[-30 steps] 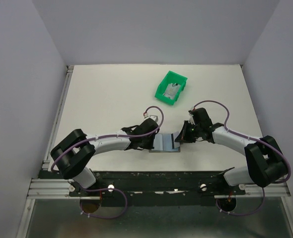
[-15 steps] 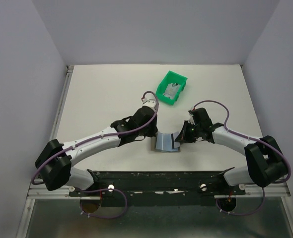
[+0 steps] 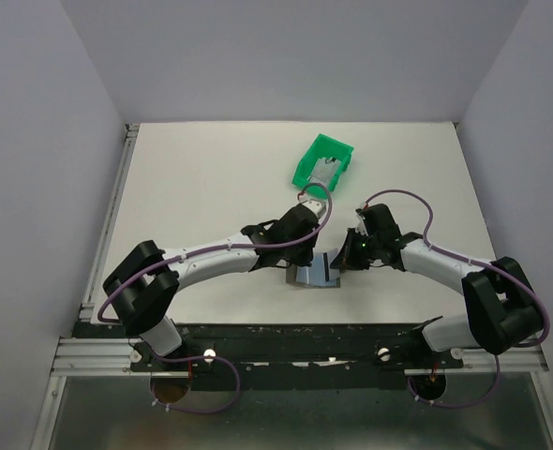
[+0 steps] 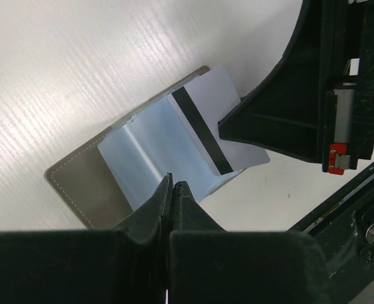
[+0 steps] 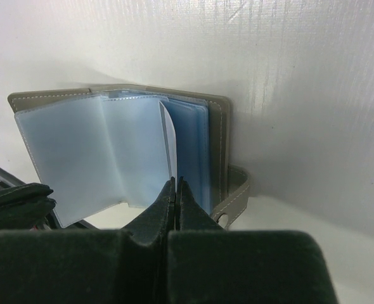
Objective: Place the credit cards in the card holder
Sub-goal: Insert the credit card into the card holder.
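The card holder (image 5: 66, 145) is lying open near the middle of the tabletop's (image 3: 201, 187) near edge, its blue sleeves (image 4: 149, 152) fanning upward, and both arms are crowding in over it. The right gripper (image 5: 175, 183) is clamping one credit card (image 4: 217, 95) by its edge and holding it upright among the sleeves, most likely angling it so a corner can find a pocket mouth. The left gripper (image 4: 173, 183) is closed too, its tips showing over a blue sleeve near its edge. It is not pinching that sleeve, but I cannot tell whether it is touching it at all. The card is not seated yet, with its dark stripe and most of its face showing outside the plastic. Out toward the far edge, right of centre, the green bin (image 3: 305, 174) is holding what look like more credit cards (image 3: 327, 170), well apart from the action.
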Controlling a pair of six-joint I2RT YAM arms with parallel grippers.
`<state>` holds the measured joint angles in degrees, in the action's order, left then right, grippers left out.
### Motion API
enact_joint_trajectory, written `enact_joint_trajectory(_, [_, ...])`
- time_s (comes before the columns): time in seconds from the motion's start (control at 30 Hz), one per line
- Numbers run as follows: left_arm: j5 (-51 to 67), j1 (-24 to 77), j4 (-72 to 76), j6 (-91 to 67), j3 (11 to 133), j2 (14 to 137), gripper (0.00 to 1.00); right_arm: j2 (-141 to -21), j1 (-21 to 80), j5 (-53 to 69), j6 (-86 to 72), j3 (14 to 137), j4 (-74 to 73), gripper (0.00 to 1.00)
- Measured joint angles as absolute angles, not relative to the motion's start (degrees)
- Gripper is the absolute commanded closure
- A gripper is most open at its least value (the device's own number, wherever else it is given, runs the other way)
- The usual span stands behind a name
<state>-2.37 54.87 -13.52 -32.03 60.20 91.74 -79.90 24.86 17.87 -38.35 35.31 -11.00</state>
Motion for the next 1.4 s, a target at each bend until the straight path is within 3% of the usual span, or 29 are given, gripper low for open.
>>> enact_joint_trajectory(0.4, [-6.2,54.8,-16.4,-33.3,52.3,91.9,1.0,-79.4,24.9,17.4,-37.8,36.1,-12.7,0.99])
enact_joint_trajectory(0.93, [-6.9,54.8,-16.4,-34.1,52.2,92.9,1.0,-72.0,24.9,20.4,-34.4,42.7,-18.7,1.0])
enact_joint_trajectory(1.4, [-6.9,54.8,-16.4,-34.1,52.2,92.9,1.0,-82.8,30.9,24.3,-37.4,45.2,-14.1,1.0])
